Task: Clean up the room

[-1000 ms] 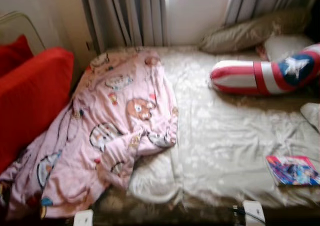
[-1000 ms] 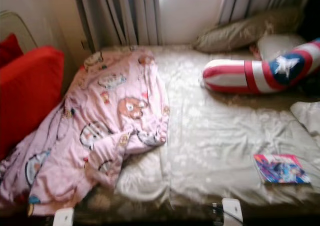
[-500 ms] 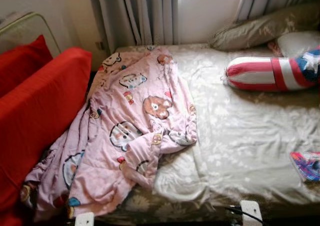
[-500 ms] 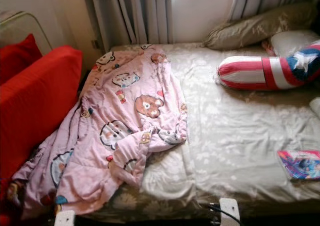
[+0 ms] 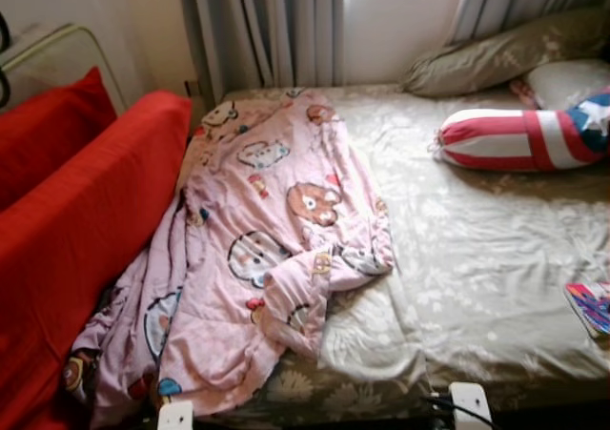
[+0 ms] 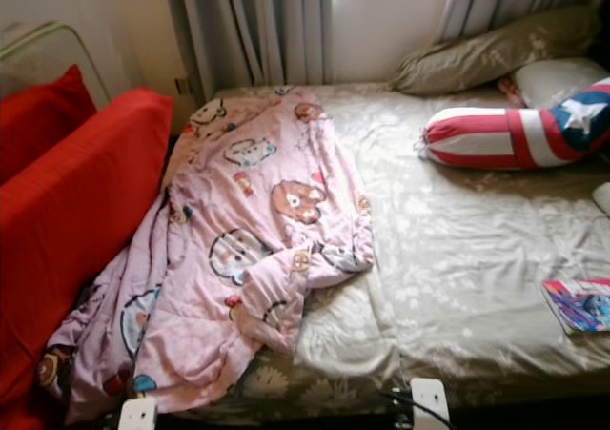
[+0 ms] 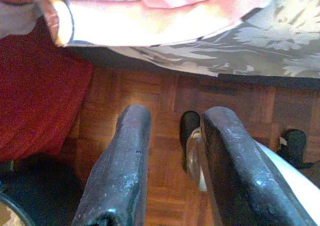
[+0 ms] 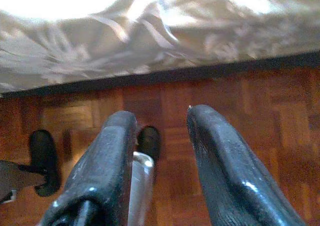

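Pink blanket crumpled on bed, beyond both grippers' parted, empty jaws over floor.

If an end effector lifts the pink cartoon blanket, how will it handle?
The pink blanket looks floppy: it lies crumpled in folds and hangs over the bed edge, so it would probably sag and trail. It seems thin, so likely light. A one-point grasp would probably lift only part.

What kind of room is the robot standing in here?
Most likely a bedroom. There is a bed with a crumpled pink cartoon-print blanket thrown across it, pillows near the curtains, and a parquet wood floor beneath the bed's edge.
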